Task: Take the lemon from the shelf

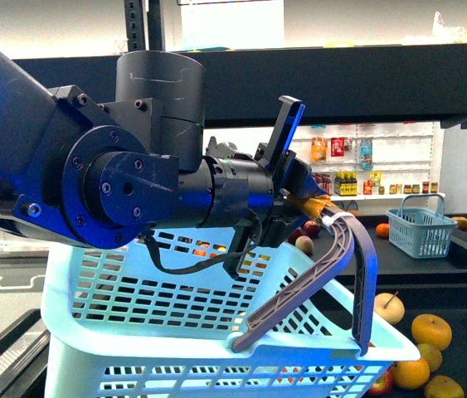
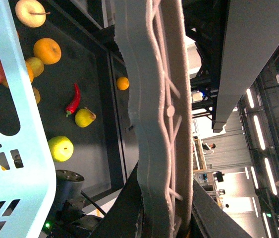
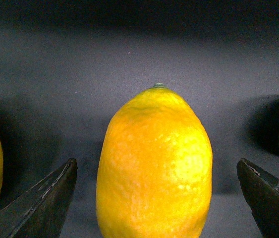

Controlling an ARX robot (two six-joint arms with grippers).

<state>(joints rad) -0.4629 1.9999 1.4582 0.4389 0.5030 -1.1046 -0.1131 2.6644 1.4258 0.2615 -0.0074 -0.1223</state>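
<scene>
Oval yellow-orange lemon [image 3: 154, 163] sits between the spread jaws of the right gripper [image 3: 156, 163] (light, firm, likely slippery): pinch its broad middle; the left gripper [image 1: 320, 207] clamps a grey basket handle [image 1: 365, 282].

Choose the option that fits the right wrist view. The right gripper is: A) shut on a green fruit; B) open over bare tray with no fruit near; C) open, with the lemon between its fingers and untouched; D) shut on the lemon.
C: the lemon stands between the spread fingers of the right gripper, with dark shelf surface showing on either side of it.
</scene>
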